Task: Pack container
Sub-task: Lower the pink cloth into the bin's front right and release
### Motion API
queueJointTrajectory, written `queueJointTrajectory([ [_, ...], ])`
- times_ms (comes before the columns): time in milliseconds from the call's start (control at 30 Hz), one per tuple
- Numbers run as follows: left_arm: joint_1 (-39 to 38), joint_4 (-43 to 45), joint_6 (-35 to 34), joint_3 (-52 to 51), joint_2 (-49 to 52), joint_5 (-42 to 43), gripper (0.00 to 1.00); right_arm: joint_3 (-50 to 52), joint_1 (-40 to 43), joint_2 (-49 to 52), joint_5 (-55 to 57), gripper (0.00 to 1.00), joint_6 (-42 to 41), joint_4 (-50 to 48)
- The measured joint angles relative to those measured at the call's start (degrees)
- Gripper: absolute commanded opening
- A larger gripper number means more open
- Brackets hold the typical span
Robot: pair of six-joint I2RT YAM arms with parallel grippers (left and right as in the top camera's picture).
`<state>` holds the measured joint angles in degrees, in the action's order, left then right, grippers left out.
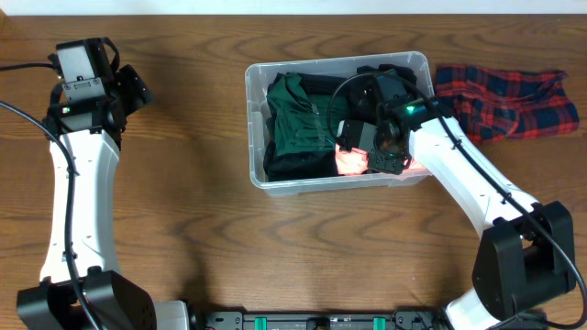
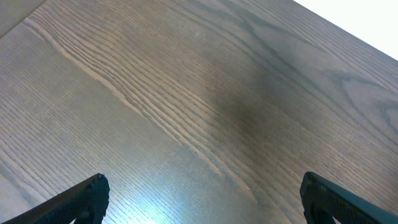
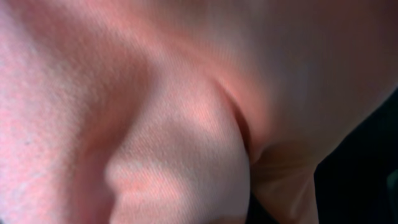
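The clear container (image 1: 260,179) is parked near the middle of the tabletop (image 1: 183,211), a bit toward 12 o'clock. The right gripper (image 1: 374,156) is dipped down inside it, at the bin's 4 o'clock corner, so the container walls are all around that gripper. Pink cloth (image 1: 351,163) is bunched right up against it. The right wrist view is filled with that pink fabric, so the fingers are hidden. Honestly, it can't be told whether the cloth is pinched or how wide the gripper is set.

A green garment (image 1: 298,124) is laid in the 9 o'clock half of the container, with dark fabric (image 1: 289,168) seen along its 6 o'clock edge. A red-and-blue plaid cloth (image 1: 509,103) is spread on the tabletop just beside the container at 3 o'clock.

The left gripper (image 2: 202,202) is held wide open with nothing in it, over plain wood, well apart from the container at roughly 9 o'clock.
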<state>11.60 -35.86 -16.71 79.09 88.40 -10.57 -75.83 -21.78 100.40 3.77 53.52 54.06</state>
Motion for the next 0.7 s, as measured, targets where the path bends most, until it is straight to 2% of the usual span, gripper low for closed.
queueJointTrajectory([
  [33, 0.0, 0.0, 0.0, 0.0, 0.0, 0.0, 0.98, 0.0, 0.0, 0.0, 0.11, 0.06, 0.11, -0.04],
  [100, 0.0, 0.0, 0.0, 0.0, 0.0, 0.0, 0.98, 0.0, 0.0, 0.0, 0.17, 0.2, 0.15, -0.17],
  [300, 0.0, 0.0, 0.0, 0.0, 0.0, 0.0, 0.98, 0.13, 0.0, 0.0, 1.44, 0.38, 0.59, -0.44],
  [433, 0.0, 0.0, 0.0, 0.0, 0.0, 0.0, 0.98, 0.22, 0.0, 0.0, 3.23, 0.64, 0.81, -0.55],
  [700, 0.0, 0.0, 0.0, 0.0, 0.0, 0.0, 0.98, 0.17, -0.66, -1.62, 5.05, 0.84, -0.44, -0.61],
])
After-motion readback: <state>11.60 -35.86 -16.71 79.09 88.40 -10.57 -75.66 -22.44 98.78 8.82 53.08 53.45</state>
